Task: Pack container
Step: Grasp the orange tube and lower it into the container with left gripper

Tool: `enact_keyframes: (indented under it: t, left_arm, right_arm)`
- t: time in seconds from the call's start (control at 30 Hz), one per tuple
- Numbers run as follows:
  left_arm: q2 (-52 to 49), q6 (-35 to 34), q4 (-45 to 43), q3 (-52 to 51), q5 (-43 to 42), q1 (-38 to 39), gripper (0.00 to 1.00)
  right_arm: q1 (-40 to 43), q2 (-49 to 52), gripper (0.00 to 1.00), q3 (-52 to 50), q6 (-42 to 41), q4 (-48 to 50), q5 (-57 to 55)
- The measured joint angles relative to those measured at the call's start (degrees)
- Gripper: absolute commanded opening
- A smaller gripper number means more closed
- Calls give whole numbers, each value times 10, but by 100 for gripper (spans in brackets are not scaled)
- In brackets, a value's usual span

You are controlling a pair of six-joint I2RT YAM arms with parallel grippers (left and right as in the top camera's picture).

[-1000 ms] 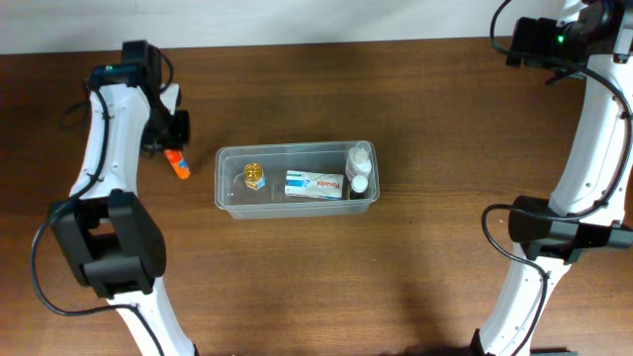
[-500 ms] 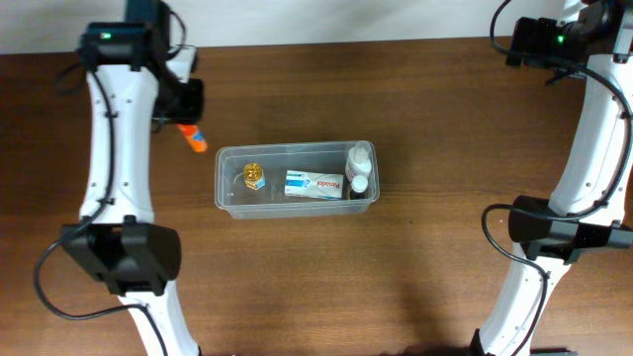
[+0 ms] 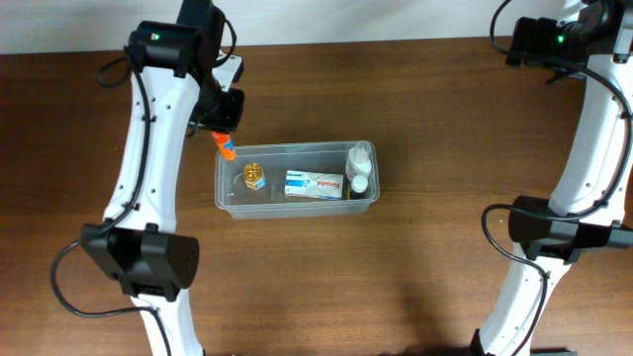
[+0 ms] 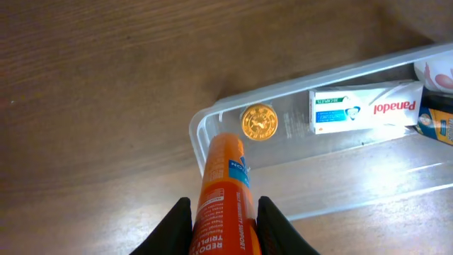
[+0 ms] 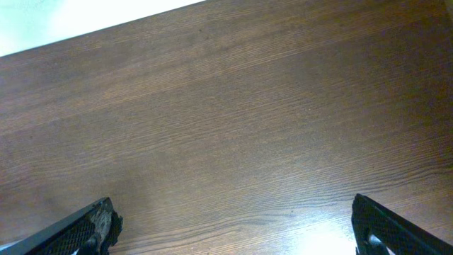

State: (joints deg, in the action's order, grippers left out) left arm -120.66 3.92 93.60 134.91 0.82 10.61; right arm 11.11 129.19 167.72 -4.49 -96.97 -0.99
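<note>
The container (image 3: 297,147) is a clear rectangular tub in the middle of the table. It holds a small gold-capped jar (image 3: 254,176), a white Panadol box (image 3: 315,184) and small bottles (image 3: 359,166) at its right end. My left gripper (image 3: 222,127) is shut on an orange tube (image 3: 227,149) and hangs over the tub's back left corner. In the left wrist view the orange tube (image 4: 225,188) sits between the black fingers (image 4: 175,223), its tip over the container's rim (image 4: 200,131), near the gold jar (image 4: 258,122). My right gripper (image 5: 233,223) is open over bare wood.
The right arm's head (image 3: 534,40) is far off at the table's back right corner. A pale strip (image 3: 346,20) runs behind the table's back edge. Both arm bases (image 3: 138,262) stand near the front, left and right of the tub.
My left arm has swung right with the orange tube, from well left of the tub to over its back left corner. The right arm has not moved.
</note>
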Motion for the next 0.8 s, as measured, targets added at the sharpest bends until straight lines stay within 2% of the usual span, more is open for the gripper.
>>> enact_keyframes:
  t: [0.33, 0.63, 0.8]
  left_arm:
    - [21, 0, 30, 0, -7, 4, 19]
    - [21, 0, 30, -1, -7, 47, 19]
    - [23, -4, 29, -34, 7, 67, 19]
  right_arm:
    - [0, 0, 98, 0, 0, 0, 0]
    - [0, 0, 98, 0, 0, 0, 0]
    - [0, 0, 98, 0, 0, 0, 0]
